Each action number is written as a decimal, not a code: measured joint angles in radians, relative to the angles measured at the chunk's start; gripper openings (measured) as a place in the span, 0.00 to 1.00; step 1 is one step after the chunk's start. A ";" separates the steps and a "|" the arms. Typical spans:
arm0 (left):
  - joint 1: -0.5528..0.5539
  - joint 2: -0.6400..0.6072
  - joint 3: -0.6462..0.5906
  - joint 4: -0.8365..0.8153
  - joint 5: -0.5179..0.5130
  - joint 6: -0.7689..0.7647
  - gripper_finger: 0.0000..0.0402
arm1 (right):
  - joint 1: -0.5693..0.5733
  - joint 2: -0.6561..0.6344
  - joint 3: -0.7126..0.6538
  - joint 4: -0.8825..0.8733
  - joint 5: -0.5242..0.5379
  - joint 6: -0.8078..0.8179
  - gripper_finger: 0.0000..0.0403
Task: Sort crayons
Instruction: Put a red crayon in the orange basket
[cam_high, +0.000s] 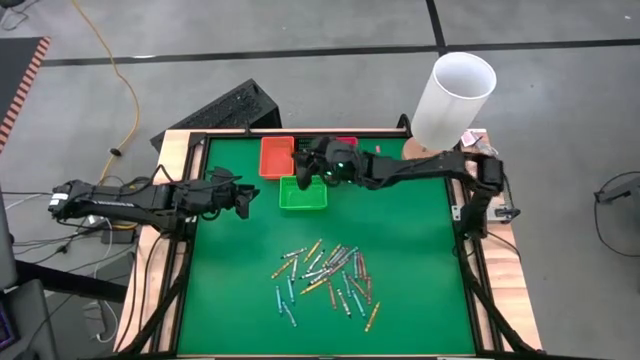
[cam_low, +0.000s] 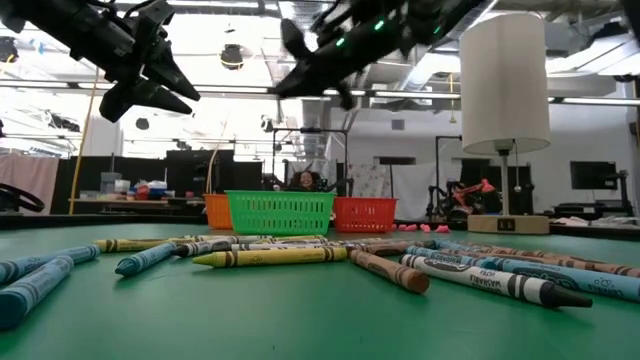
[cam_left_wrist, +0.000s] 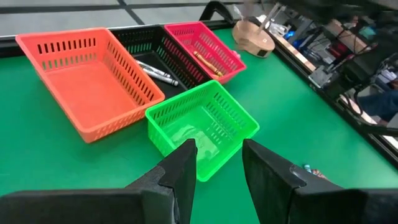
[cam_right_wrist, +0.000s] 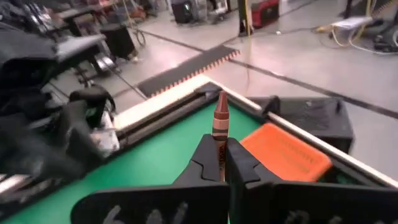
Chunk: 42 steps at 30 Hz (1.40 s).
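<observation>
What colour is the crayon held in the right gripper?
Reddish brown. The crayon stands pinched in the right gripper; the right wrist view shows it best.

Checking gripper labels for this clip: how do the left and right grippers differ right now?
The left gripper has its jaws apart and empty, while the right gripper is shut on a brown wax crayon. The left gripper hovers beside the green slotted plastic basket; the right gripper hangs above the baskets. Both are raised off the green table.
</observation>
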 joint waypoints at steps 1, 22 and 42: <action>0.000 0.000 0.000 -0.002 0.000 0.000 0.30 | -0.011 0.023 0.008 0.015 -0.007 -0.007 0.00; -0.003 0.000 0.000 -0.035 0.003 0.005 0.30 | -0.145 0.431 0.412 -0.167 -0.061 -0.005 0.07; -0.004 0.000 0.000 -0.044 0.011 0.008 0.30 | -0.163 0.202 0.427 -0.554 -0.139 -0.107 0.28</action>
